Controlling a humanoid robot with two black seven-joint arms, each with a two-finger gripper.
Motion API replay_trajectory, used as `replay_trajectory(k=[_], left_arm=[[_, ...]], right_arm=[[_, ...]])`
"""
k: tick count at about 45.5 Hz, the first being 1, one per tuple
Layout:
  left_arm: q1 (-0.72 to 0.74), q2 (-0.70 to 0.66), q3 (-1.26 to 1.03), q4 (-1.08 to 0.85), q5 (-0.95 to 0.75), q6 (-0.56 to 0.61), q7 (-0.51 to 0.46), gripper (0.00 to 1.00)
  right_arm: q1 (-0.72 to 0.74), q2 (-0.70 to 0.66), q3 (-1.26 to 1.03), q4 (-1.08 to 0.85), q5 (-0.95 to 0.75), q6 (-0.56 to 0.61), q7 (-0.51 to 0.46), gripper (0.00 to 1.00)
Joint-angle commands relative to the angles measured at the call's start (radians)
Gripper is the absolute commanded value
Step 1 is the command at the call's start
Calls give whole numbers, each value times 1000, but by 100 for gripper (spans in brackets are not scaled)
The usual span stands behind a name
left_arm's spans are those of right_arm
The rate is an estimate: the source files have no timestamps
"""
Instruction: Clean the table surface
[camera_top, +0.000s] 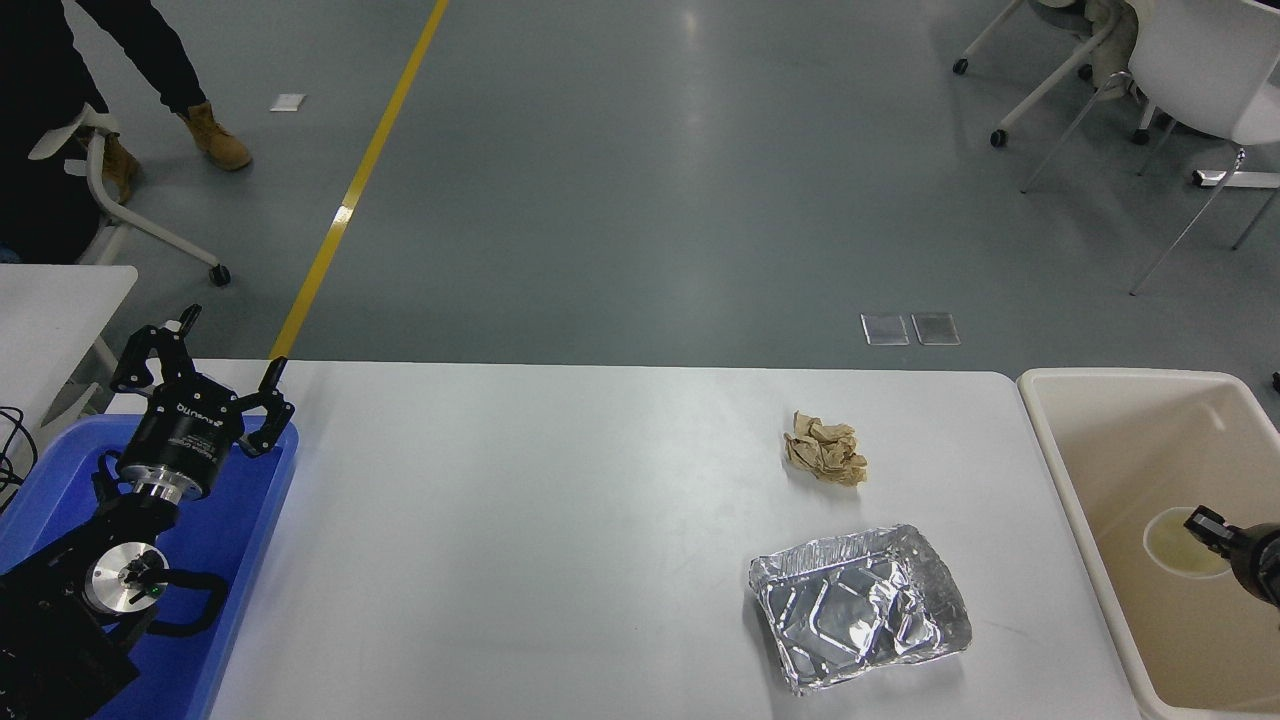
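Lying leftward of right pincer (1200, 527), grip state untellable, over beige tub (1110, 400): crumpled silver foil tray (860, 607), the nearer, on white surface (520, 520).

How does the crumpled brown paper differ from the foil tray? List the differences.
The crumpled brown paper is a dull tan wad; the foil tray is shiny silver. The paper is clearly smaller than the tray. The paper is balled up, while the tray lies open and dented. The paper sits farther from the robot, the tray nearer. Both rest on the table surface, untouched by either gripper.
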Motion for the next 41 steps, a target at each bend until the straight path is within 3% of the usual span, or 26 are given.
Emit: replay_trajectory(k=[1,8,18,41], left_arm=[[0,0,0,0,0,0,0,100],[0,0,0,0,0,0,0,100],[0,0,0,0,0,0,0,100],[0,0,0,0,0,0,0,100]], right_arm=[[7,-29,5,2,68,-2,1,80],[28,-58,11,2,179,-1,2,94],[103,-93,13,18,308,8,1,97],[218,-189,45,82,317,10,1,97]])
